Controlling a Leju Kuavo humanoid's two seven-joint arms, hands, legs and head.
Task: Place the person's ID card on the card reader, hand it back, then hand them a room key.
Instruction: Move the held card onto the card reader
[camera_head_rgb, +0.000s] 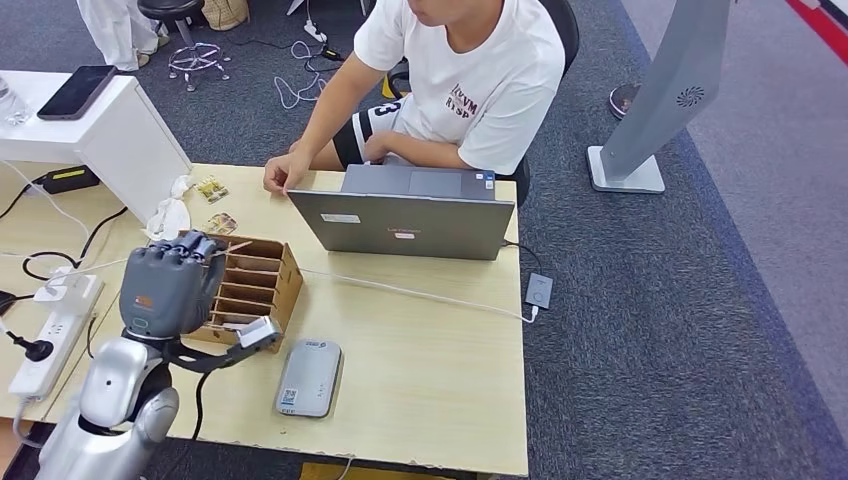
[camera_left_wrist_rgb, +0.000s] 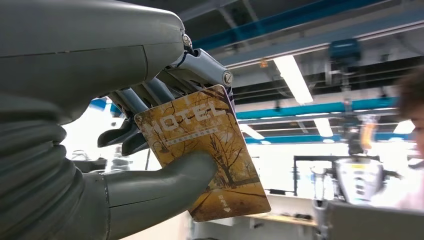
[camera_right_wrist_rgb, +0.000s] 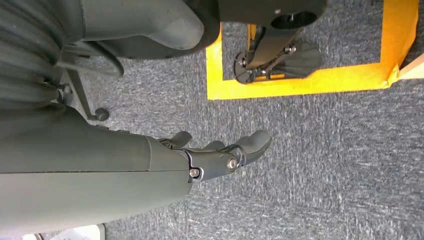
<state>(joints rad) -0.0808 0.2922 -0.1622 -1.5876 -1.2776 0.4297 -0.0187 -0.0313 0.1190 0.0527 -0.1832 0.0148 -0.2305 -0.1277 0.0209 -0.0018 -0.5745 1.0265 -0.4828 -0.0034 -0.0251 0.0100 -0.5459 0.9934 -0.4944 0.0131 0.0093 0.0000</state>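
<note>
My left hand (camera_head_rgb: 172, 283) is raised over the left part of the desk, beside the wooden card rack (camera_head_rgb: 255, 290). In the left wrist view this hand (camera_left_wrist_rgb: 150, 125) pinches a yellow-brown room key card (camera_left_wrist_rgb: 205, 150) printed HOTEL between thumb and fingers. A grey card reader (camera_head_rgb: 310, 377) lies flat on the desk near its front edge, right of my arm. Two more cards (camera_head_rgb: 212, 190) lie on the desk near the person's hand (camera_head_rgb: 277, 175). My right hand (camera_right_wrist_rgb: 220, 152) hangs over the grey carpet with its fingers loosely apart and nothing in it.
A person in a white T-shirt (camera_head_rgb: 480, 80) sits across the desk behind a grey laptop (camera_head_rgb: 410, 220). A white box (camera_head_rgb: 110, 130) with a phone on it, a power strip (camera_head_rgb: 55, 335) and cables crowd the desk's left side. A white cable crosses the desk.
</note>
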